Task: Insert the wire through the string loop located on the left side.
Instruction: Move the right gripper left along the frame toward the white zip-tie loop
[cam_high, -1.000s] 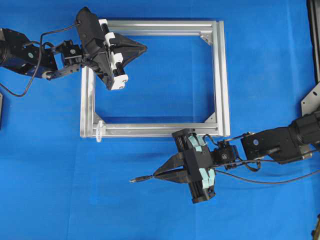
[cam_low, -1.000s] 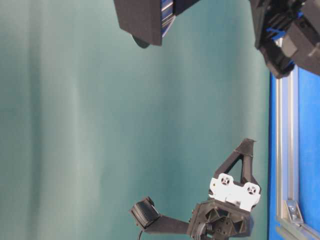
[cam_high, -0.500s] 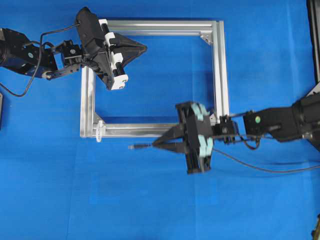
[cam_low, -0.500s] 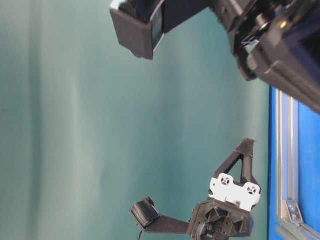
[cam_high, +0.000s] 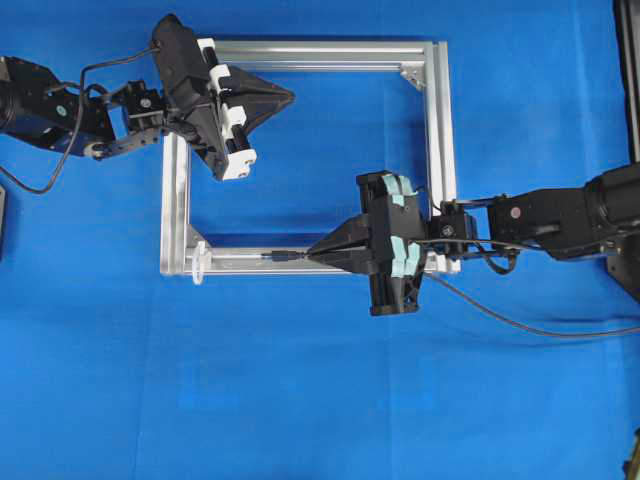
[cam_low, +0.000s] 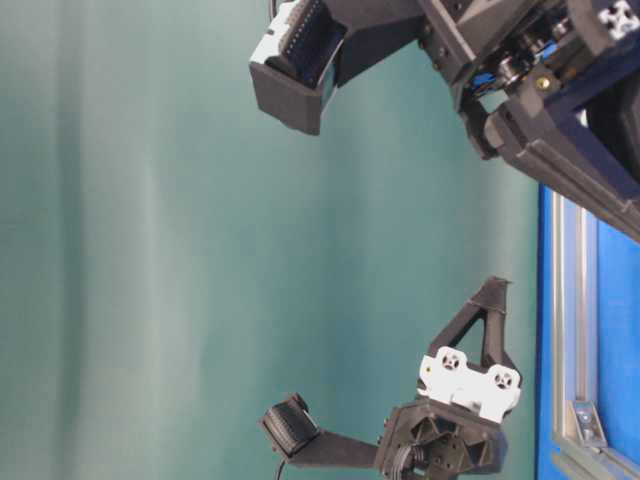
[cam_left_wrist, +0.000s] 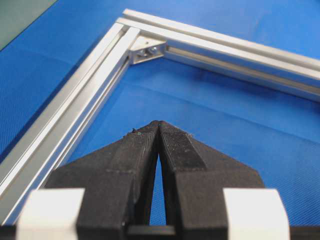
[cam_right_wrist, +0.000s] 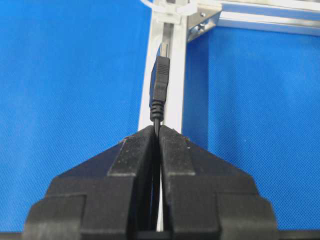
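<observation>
The wire (cam_high: 275, 256) is a thin black cable with a dark plug at its end. My right gripper (cam_high: 312, 254) is shut on it just behind the plug. The plug lies over the frame's near rail and points left toward the string loop (cam_high: 197, 262), a short gap away. The right wrist view has the plug (cam_right_wrist: 160, 75) sticking out of the gripper (cam_right_wrist: 159, 131), with the whitish string loop (cam_right_wrist: 167, 7) straight ahead on the rail. My left gripper (cam_high: 290, 97) is shut on nothing and hovers inside the frame's far left corner; its tips (cam_left_wrist: 159, 124) meet.
The square aluminium frame (cam_high: 440, 150) lies flat on the blue cloth. The wire's slack (cam_high: 520, 325) trails right, on the near side of the right arm. Corner brackets (cam_left_wrist: 146, 49) sit inside the frame's corners. The left arm (cam_low: 460, 385) stands at the table's far side.
My right gripper has carried the wire away from the table's front, from the cloth before the frame to over the near rail. The left arm has not moved.
</observation>
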